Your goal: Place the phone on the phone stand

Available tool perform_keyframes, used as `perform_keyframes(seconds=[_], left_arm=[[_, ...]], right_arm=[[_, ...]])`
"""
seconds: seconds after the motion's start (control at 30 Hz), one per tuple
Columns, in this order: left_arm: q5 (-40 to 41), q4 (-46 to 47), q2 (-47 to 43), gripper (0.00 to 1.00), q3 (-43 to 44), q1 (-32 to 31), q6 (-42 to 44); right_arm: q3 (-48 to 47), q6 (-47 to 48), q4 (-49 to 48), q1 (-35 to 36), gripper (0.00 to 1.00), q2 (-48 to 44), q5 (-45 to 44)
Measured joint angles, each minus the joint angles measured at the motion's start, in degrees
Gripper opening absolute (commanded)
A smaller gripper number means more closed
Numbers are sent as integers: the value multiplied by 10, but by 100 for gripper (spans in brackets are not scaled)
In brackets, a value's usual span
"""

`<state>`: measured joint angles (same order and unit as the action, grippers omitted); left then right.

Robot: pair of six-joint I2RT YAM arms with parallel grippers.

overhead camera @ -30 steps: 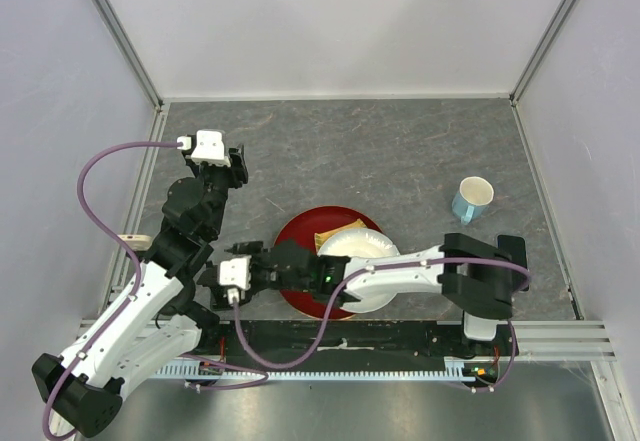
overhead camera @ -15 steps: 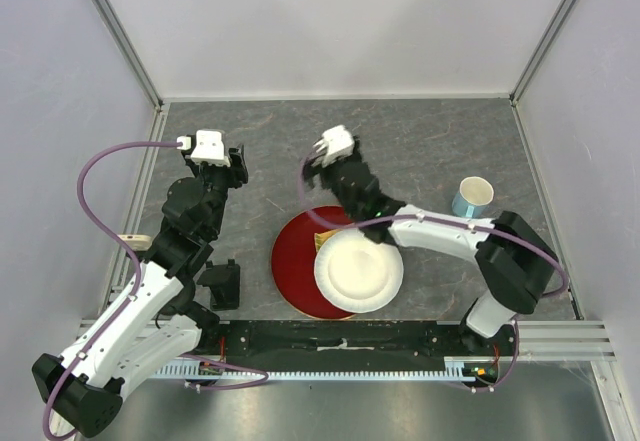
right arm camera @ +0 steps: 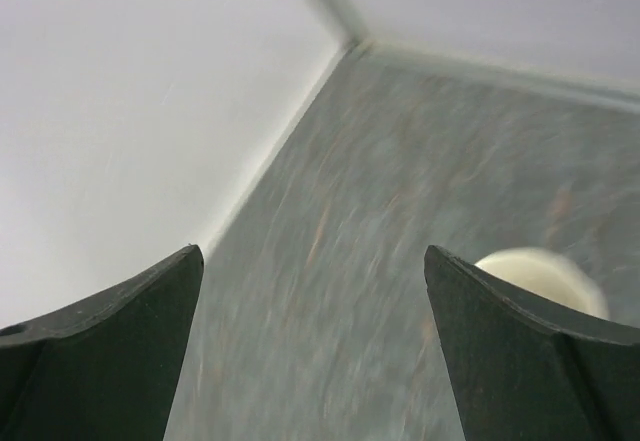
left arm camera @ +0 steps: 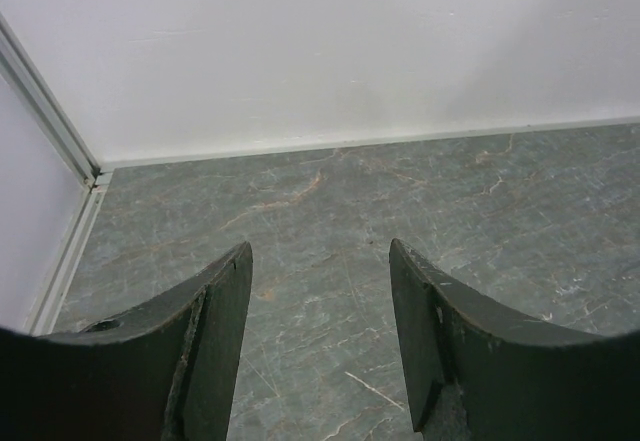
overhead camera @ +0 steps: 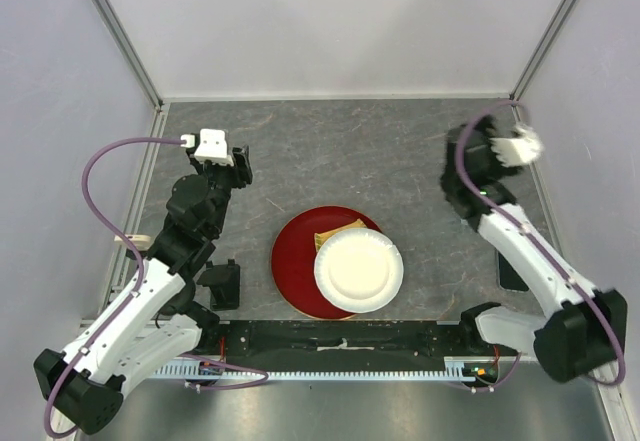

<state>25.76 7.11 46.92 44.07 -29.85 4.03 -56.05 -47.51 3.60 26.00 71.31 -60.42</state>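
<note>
The phone (overhead camera: 511, 273) appears to be the dark slab lying flat on the table (overhead camera: 380, 151) at the lower right of the overhead view, partly covered by the right arm's forearm, so its rim and exact outline are hard to read. The phone stand (overhead camera: 222, 283) sits well apart from it at the lower left, beside the left arm and just left of the red plate (overhead camera: 295, 261), which carries a white paper plate (overhead camera: 358, 269). The left tool (left arm camera: 320, 261) is spread apart with nothing between its fingers and looks toward the far left corner. The right tool (right arm camera: 312, 261) is also spread wide and empty. Its view is smeared, with a pale round rim (right arm camera: 540, 273) at the lower right that cannot be identified for certain. The phone should be stiff, thin and fairly light, with slick glass that offers little friction and could scratch or crack if pinched hard. Lying flat, it is best taken across its two long edges near the middle, though getting fingertips under so low a slab will be awkward. The table is a hard grey stone-patterned sheet, likely smooth enough for the phone to slide. Plain pale walls (overhead camera: 330, 21) enclose it closely, limiting reach at the right edge.
</note>
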Motion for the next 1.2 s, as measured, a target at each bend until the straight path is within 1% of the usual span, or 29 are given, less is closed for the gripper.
perform_keyframes(seconds=[0.07,0.13,0.2,0.27,0.33,0.4,0.53,0.57,0.63,0.7,0.8,0.9,0.97,1.1,1.2], left_arm=[[-4,-2,3,63,0,0,-5],[-5,-2,8,63,0,0,-9],[-5,-2,14,63,0,0,-11],[-5,-3,24,63,0,0,-15],[-7,-8,31,63,0,0,-22],[-11,-15,32,63,0,0,-30],[-24,-17,21,64,2,1,-45],[-25,-19,14,64,2,1,-48],[-31,-20,-2,64,3,2,-52],[-36,-23,-20,64,5,2,-56],[-45,-23,-46,64,10,2,-60],[-55,-23,-60,65,14,2,-64],[-65,-23,-64,66,14,2,-67],[-86,-23,-64,67,14,1,-73],[-98,-22,-54,69,14,-9,-75]], right_arm=[[10,-77,53,-86,98,-47,6],[13,-146,118,-135,98,-75,-22],[12,-202,175,-147,98,-87,-34],[12,-238,223,-162,98,-87,-24],[12,-255,259,-191,98,-85,3],[12,-268,288,-241,98,-87,44],[39,-269,311,-395,98,-109,170],[47,-260,319,-439,98,-111,201],[50,-225,335,-501,98,-104,255],[40,-174,349,-526,98,-82,304],[2,-77,369,-529,98,-33,352],[-39,27,377,-526,98,-3,375],[-50,85,381,-526,98,-3,384],[-55,223,382,-524,98,-13,436],[-61,322,400,-510,98,-9,458]])
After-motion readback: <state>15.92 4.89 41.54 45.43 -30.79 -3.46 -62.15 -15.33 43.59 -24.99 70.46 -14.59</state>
